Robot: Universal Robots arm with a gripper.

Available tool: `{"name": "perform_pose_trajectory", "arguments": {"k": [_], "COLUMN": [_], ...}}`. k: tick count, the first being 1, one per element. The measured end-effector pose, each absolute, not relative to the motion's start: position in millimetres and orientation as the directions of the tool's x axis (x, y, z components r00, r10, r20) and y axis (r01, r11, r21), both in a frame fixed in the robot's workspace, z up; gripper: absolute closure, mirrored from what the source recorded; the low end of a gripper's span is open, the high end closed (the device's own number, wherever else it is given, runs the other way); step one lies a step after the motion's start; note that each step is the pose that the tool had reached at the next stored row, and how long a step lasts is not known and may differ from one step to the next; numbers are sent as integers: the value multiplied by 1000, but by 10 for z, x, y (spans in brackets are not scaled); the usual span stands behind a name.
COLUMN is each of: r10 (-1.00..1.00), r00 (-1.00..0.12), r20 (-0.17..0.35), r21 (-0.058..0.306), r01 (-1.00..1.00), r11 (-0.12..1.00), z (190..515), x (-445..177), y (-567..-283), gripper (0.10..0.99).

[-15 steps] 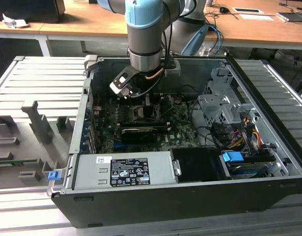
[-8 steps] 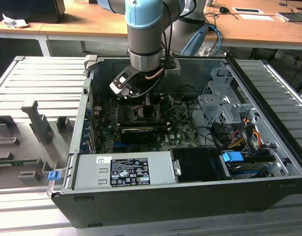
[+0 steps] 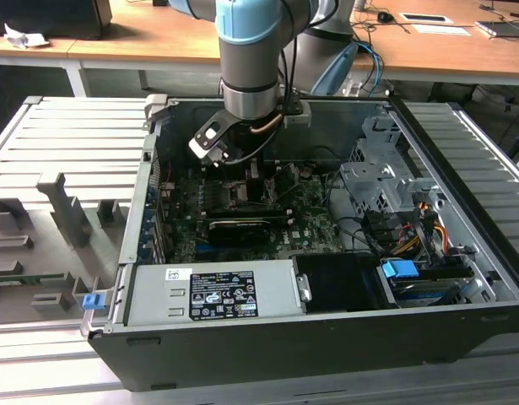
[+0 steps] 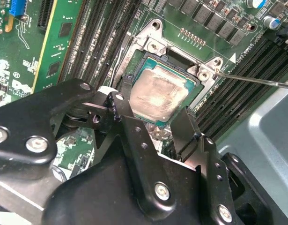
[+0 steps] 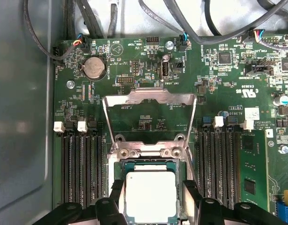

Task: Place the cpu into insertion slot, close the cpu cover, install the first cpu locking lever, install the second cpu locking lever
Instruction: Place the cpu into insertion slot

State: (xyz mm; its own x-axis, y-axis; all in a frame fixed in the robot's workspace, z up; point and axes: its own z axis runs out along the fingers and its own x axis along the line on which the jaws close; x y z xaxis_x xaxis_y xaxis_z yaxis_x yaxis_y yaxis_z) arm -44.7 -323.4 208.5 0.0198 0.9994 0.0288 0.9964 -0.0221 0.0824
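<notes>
First wrist view | cpu is seated in insertion slot | cpu cover is raised open | gripper is spread just wider than cpu, flanking it; nothing gripped.

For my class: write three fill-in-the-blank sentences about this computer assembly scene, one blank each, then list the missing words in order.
1. The silvery chip lying in the insertion slot, nearest the gripper, is the ___.
2. The cpu cover is ___, raised off the slot rather than lying over it.
3. In the exterior view the arm reaches down into a computer ___.
Missing words: cpu; open; case.
</notes>
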Motion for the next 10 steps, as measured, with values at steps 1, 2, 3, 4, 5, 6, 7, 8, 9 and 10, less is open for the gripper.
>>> {"name": "perform_pose_trajectory", "arguments": {"k": [1,2,3,4,5,6,7,8,9,10], "r10": [999,999,999,999,999,999,999,999,999,999], "r00": [20,20,20,20,20,20,20,20,20,20], "r20": [29,29,29,29,28,28,28,27,27,27], "r21": [82,82,82,81,80,80,80,80,80,80], "r01": [996,996,996,996,997,997,997,997,997,997], "r11": [-22,-22,-22,-22,-22,-22,-22,-22,-22,-22], "z": [2095,2106,2123,2130,2140,2147,2152,2157,2163,2170], "x": [-447,-447,-447,-447,-447,-446,-446,-446,-446,-446], "y": [-3234,-3234,-3234,-3234,-3234,-3234,-3234,-3235,-3234,-3234], "gripper": [482,482,498,565,627,686,745,808,808,867]}}
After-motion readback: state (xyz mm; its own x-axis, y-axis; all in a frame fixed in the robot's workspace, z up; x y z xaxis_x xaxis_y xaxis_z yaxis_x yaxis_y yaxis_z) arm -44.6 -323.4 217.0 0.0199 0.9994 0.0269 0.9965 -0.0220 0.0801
